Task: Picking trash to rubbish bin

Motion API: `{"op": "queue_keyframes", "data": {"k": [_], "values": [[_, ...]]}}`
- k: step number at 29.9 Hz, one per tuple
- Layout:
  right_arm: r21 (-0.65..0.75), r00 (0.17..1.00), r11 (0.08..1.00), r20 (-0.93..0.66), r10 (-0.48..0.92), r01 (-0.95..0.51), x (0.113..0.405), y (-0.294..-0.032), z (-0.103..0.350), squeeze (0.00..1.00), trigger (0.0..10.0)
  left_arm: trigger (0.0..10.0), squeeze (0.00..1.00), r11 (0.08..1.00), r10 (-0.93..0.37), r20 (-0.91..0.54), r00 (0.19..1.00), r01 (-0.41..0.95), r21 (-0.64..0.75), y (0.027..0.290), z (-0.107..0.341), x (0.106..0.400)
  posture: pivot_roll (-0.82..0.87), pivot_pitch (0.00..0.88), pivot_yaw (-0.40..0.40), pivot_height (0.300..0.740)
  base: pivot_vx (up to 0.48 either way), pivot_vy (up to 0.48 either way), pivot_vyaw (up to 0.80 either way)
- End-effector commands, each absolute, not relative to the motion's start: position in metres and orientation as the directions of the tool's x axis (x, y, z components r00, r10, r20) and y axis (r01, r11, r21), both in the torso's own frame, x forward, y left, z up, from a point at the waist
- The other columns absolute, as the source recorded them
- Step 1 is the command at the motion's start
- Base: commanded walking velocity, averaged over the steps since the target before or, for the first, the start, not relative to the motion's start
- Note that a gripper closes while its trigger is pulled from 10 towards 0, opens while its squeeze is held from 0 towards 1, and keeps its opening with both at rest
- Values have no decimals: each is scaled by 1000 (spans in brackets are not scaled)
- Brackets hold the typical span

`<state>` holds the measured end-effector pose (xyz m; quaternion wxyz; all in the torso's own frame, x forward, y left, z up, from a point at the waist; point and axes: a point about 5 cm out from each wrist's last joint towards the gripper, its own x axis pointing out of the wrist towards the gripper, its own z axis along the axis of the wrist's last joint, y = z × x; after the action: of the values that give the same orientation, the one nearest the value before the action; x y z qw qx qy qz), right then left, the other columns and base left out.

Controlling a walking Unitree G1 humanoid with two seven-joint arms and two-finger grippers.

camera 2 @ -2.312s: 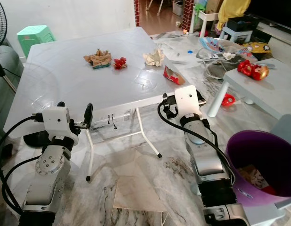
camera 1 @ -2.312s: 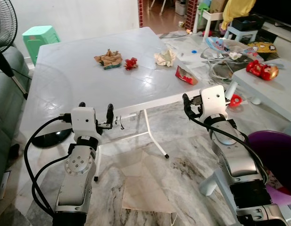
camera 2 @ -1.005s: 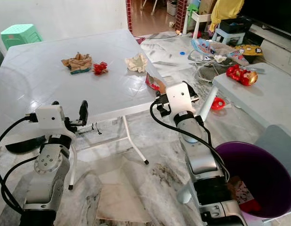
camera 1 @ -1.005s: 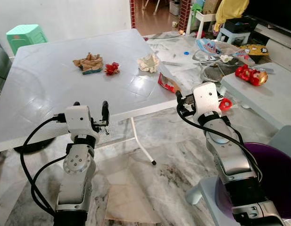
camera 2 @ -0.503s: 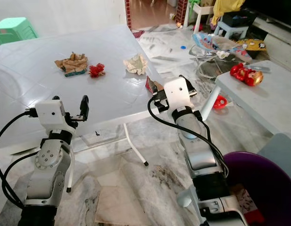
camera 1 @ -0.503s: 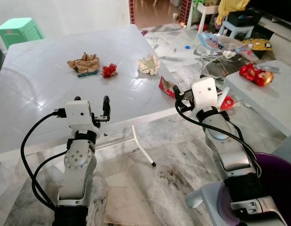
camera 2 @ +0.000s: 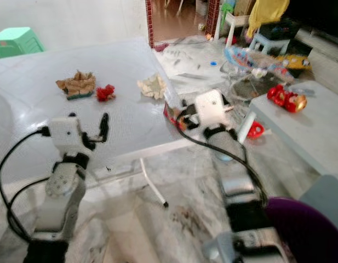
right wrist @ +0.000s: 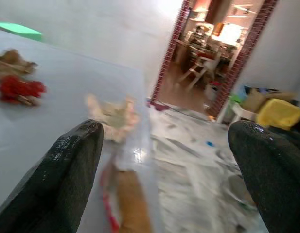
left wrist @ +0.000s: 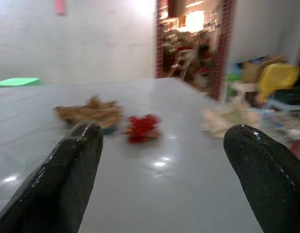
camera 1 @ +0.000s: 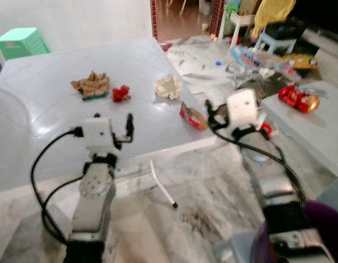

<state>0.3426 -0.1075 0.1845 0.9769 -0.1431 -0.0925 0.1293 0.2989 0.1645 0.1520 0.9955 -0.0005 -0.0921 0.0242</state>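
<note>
Glossy white table (camera 1: 43,109) — crumpled brown paper (camera 1: 91,86), red wrapper (camera 1: 191,116) — both end effectors (left wrist: 162,165) (right wrist: 164,170) spread wide.

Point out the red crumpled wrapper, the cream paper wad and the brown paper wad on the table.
red crumpled wrapper (camera 1: 120,93), left eye view, its middle.
cream paper wad (camera 1: 167,86), left eye view, its middle.
brown paper wad (camera 1: 91,85), left eye view, its middle.

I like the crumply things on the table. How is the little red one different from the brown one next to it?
The red scrap is bright red; the brown wad is tan with a bit of teal at its lower edge. The red scrap is smaller, while the brown wad spreads wider. The brown wad lies farther toward the robot's left. Both are crumpled and rest loose on the white table, untouched, beyond the left gripper.
</note>
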Motion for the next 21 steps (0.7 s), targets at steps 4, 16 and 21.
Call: {"op": "queue_keyframes", "data": {"k": [4,16,21], "values": [[-310,950,924,145,278,-223,343,-116,187,0,10000,10000,0,1000,26,178,984,-26,-3,156,151,298,-64,64,13,740,312,0,0],[-299,908,884,108,406,-360,341,-106,184,0,10000,10000,0,999,42,168,985,-47,25,160,149,295,-61,65,14,740,139,0,0],[-293,894,869,85,439,-399,340,-105,182,0,10000,10000,0,997,47,146,988,-55,53,164,143,287,-56,68,12,740,0,0,0]]}}
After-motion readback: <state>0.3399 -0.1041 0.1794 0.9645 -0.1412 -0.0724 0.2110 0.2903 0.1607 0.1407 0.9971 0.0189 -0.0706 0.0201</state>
